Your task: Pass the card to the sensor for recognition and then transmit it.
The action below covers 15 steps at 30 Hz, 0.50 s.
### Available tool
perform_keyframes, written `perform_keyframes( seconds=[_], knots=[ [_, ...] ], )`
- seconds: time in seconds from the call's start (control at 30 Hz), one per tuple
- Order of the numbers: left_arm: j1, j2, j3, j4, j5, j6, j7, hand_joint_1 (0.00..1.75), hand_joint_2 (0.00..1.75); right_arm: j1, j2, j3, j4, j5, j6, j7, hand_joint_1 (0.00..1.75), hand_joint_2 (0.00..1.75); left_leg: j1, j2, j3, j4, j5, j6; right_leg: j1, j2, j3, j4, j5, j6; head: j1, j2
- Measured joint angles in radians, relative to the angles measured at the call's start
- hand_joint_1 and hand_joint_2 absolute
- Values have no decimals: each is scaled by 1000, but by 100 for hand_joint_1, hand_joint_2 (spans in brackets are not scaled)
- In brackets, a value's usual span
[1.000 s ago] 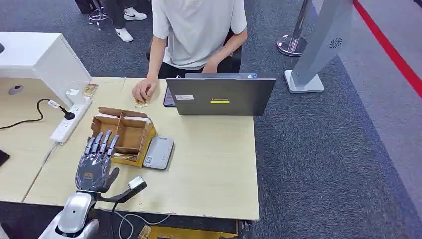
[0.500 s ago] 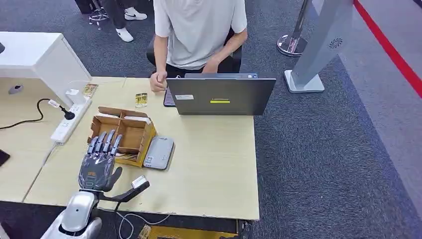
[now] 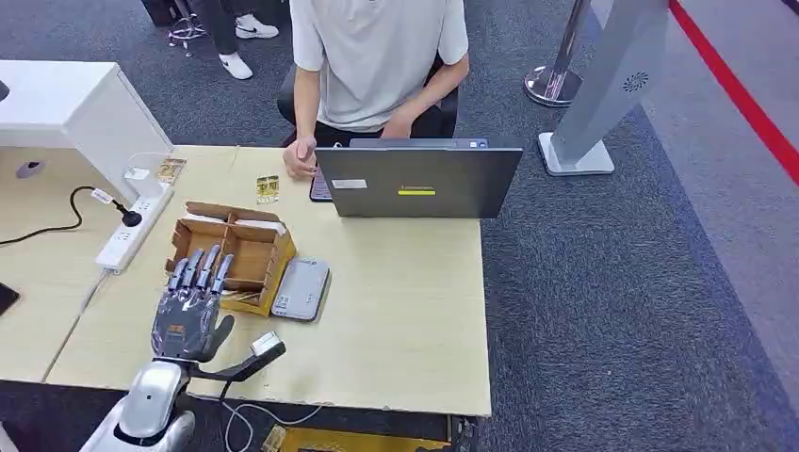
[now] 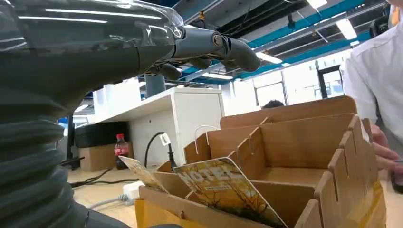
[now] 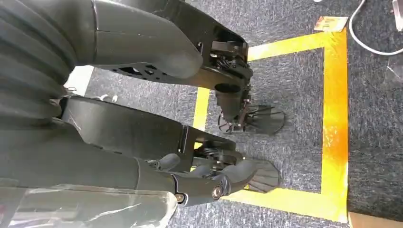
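One cardboard box [image 3: 233, 254], one sensor pad [image 3: 301, 289], one laptop [image 3: 418, 181], one power strip [image 3: 132, 232], two loose cards [image 3: 268, 188] [image 3: 171, 170].

Your head view looks down and forward from high behind the left hand [image 3: 191, 315], taking in the whole table [image 3: 405, 311]. Your left wrist camera sits close behind that hand, facing level past its fingers [image 4: 209, 45] into the cardboard box [image 4: 285, 161] just ahead, which both views share. Your right wrist camera points down at the carpet [image 5: 294, 95].
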Motion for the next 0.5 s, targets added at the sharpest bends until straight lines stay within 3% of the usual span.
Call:
perform_keyframes(
  seconds=[0.5],
  knots=[
    [-20,-16,0,25,-5,-62,16,0,175,1,0,-5,0,32,3,5,0,175,0,0,0,0,0,0,0,0,0,0,0,0,0,0]
  ],
)
